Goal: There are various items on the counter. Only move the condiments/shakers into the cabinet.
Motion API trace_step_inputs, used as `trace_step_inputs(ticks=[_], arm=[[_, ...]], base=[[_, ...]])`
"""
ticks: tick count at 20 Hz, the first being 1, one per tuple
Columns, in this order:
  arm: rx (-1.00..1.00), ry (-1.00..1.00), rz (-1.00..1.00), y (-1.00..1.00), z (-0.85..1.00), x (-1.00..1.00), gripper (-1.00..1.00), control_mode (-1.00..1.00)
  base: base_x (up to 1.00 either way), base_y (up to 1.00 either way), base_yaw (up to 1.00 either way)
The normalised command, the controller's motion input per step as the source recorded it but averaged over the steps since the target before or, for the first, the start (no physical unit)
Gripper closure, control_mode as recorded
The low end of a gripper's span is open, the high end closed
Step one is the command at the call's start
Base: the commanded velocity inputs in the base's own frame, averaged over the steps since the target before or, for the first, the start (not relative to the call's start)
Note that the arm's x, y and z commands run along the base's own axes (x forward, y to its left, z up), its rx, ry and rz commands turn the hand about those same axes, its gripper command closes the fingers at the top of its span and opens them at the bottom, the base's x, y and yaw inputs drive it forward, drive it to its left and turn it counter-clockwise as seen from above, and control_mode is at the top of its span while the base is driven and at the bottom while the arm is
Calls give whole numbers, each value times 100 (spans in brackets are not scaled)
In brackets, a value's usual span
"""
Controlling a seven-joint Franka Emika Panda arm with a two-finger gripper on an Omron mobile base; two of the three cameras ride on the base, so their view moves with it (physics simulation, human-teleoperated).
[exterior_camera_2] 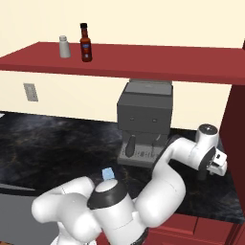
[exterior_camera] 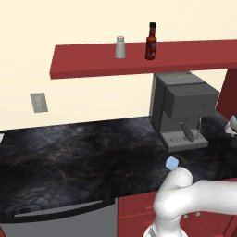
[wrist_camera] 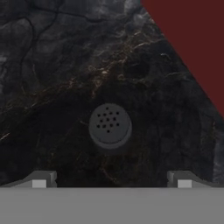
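The claw (wrist_camera: 111, 180) is spread wide open with nothing in it, looking straight down at the black shaker (wrist_camera: 110, 126), which stands upright on the dark marble surface (wrist_camera: 52, 65) below and ahead of the two fingertips (wrist_camera: 40, 179), not yet between them. You can see its perforated top dead center from the hand view, with a dark red panel (wrist_camera: 197, 43) cutting the far right corner. From the right base view the hand is off at the right end of the surface, right of the grey coffee machine (exterior_camera_2: 143, 122). A small light-blue block (exterior_camera: 172, 162) sits on the surface near the front edge, in front of the machine. Up top, the whitish-grey shaker (exterior_camera: 120, 47) and red sauce bottle (exterior_camera: 151, 41) stand just beside each other on the long dark red cabinet (exterior_camera: 92, 60).
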Motion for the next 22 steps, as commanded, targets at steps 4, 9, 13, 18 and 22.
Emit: trace_step_inputs(ticks=[4, 9, 13, 18, 22], arm=[[0, 0, 0, -7, -4, 14, -100, -100], [0, 0, 0, -25, -7, 16, -100, -100], [0, 0, 0, -19, -7, 19, -100, -100], [0, 0, 0, -3, -1, 10, -100, -100], [0, 0, 0, 0, 0, 0, -100, -100]], base=[[0, 0, 0], [0, 0, 0], [0, 0, 0], [0, 0, 0], [0, 0, 0]])
